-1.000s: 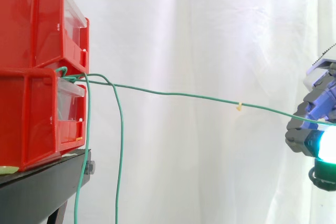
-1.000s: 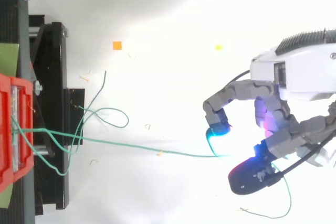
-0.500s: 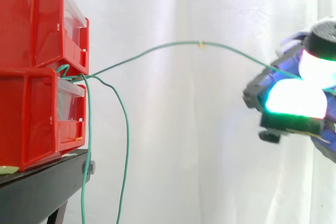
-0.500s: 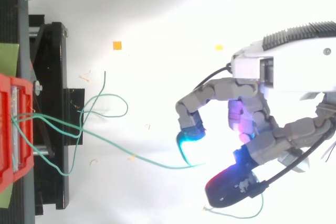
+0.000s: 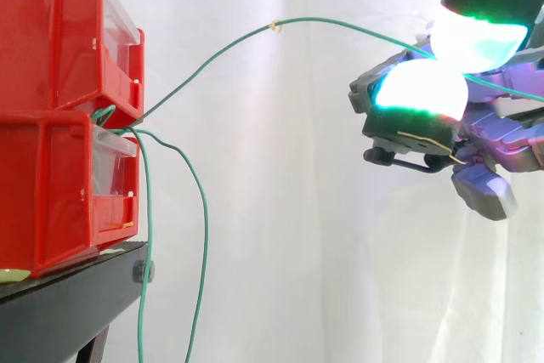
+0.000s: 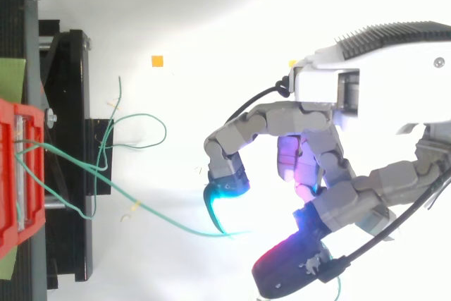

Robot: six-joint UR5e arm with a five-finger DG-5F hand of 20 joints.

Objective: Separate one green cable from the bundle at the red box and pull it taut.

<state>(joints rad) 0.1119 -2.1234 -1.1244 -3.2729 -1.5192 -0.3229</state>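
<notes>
Two red bins are stacked on a black stand at the left. A bundle of green cables comes out between them. One green cable rises from the bundle in a slack arch, carries a small yellow tag, and runs into my hand at the right. My curled fingers pinch it between glowing green-white fingertips. From above, the same cable curves from the red bin toward my hand.
Two other green cables hang from the bundle beside the stand's edge and loop over the floor. A small orange square lies on the white floor. A white curtain is behind everything.
My hand has moved up and toward the bins, keeping hold of the cable. The cable, nearly straight a second ago, now bows upward in a slack arch.
</notes>
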